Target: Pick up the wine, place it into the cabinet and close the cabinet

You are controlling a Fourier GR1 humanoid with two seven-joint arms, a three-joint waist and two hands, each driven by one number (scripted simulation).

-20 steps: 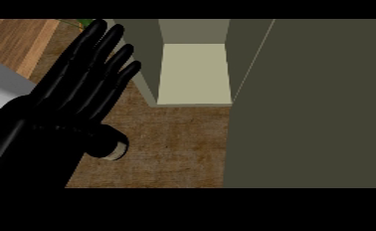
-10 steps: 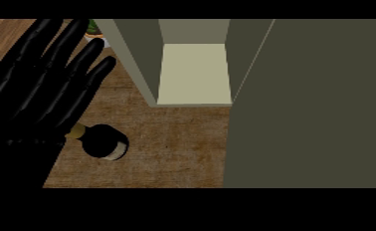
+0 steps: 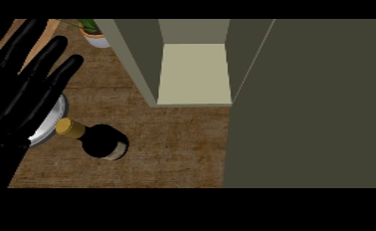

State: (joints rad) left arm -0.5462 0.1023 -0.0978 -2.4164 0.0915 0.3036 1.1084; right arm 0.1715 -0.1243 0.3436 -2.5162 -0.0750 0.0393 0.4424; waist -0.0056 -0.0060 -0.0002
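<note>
The left hand [image 3: 33, 90] has drawn back toward the counter's left edge over the last second; a second ago it spread across the bottle and hid its neck and cap, and now the wine bottle [image 3: 99, 140] stands in plain sight on the brown counter [image 3: 176, 145]. The hand's fingers are straight and spread, holding nothing, and its lower part lies over the rim of a grey pot [image 3: 51, 120] at the left edge. The bottle is just beside that pot, its gold cap pointing toward the hand, and it is not gripped. The right hand does not show at all.

Behind the bottle, toward the counter's far edge, the cabinet [image 3: 195, 73] stands open, its pale shelf bare, with the dark door [image 3: 308, 105] swung out along the right side. A small potted plant [image 3: 92, 31] sits at the far left corner.

To my eye the pick has not yet begun: the hand looks to be lining up rather than closing. It would need to come in around the bottle before anything goes into the cabinet, and the door stays to be shut last
</note>
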